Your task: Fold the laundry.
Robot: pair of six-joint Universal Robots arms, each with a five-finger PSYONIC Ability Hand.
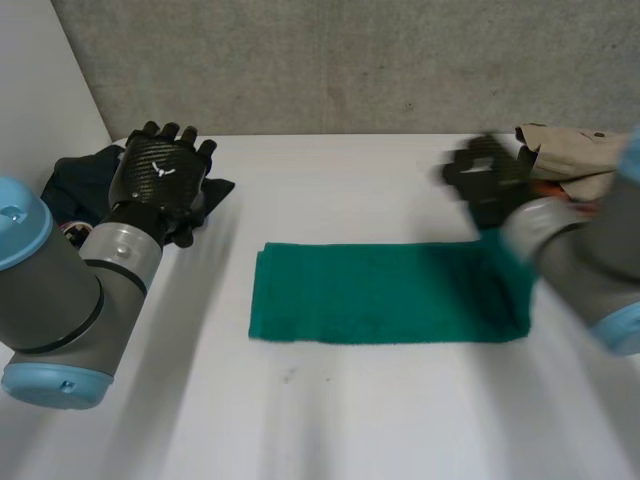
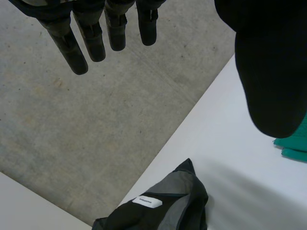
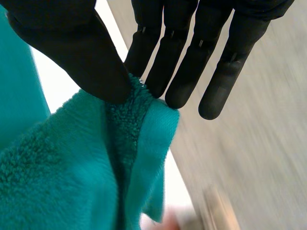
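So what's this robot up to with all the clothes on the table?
It is folding laundry. A teal terry towel lies as a long strip in the middle of the white table. The right hand pinches the towel's right end between thumb and fingers. The left hand is open and holds nothing, above a crumpled black garment at the table's far left corner. A beige bundle of clothes sits at the far right.
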